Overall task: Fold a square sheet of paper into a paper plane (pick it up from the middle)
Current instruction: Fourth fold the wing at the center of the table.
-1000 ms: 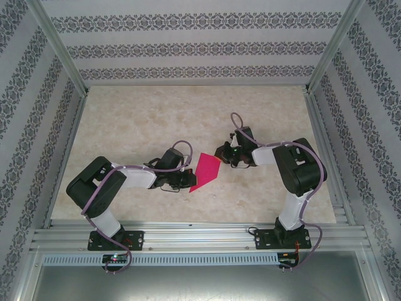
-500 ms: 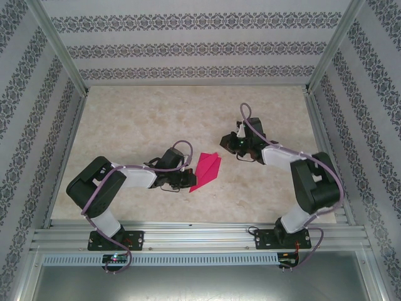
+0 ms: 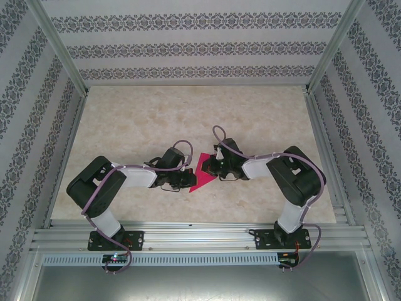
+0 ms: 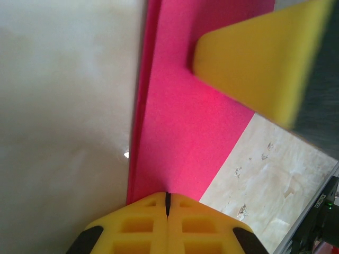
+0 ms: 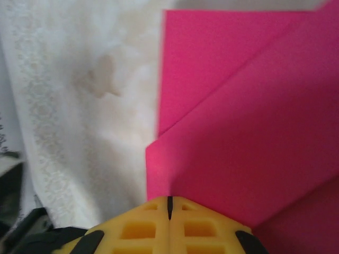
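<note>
From above, the pink paper point(image 3: 200, 175) is covered at both ends by the left gripper point(image 3: 186, 180) and the right gripper point(image 3: 211, 168), so its outline cannot be told. Left wrist view: a yellow finger point(image 4: 259, 58) is blurred and cut off at the right edge. The paper runs off the frame in both wrist views.
</note>
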Available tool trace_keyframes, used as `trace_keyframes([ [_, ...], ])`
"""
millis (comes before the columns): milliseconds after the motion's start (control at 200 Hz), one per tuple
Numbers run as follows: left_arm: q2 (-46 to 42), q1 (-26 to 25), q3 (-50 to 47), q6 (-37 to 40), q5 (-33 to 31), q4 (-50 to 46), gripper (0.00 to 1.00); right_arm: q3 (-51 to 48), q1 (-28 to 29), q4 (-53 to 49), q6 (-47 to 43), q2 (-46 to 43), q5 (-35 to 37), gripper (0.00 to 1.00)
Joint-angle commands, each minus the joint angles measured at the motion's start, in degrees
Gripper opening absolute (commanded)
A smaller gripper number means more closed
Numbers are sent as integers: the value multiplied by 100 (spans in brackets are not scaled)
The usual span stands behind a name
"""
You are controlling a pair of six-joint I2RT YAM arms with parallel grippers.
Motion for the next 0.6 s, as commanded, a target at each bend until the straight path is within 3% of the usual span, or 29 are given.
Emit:
trace_keyframes([
  [0,151,10,-177,196,-139,-1380,0,-154,-66,133,-37,286,204,1],
  [305,-613,17,785,443,78,-2028,0,-425,-142,198,-69,453,171,1],
  [460,-245,89,1219,261,552,-1507,0,-465,-138,212,-40,460,222,1],
  [595,309,132,1395,256,505,-1508,0,-448,-133,251,4,514,218,1],
])
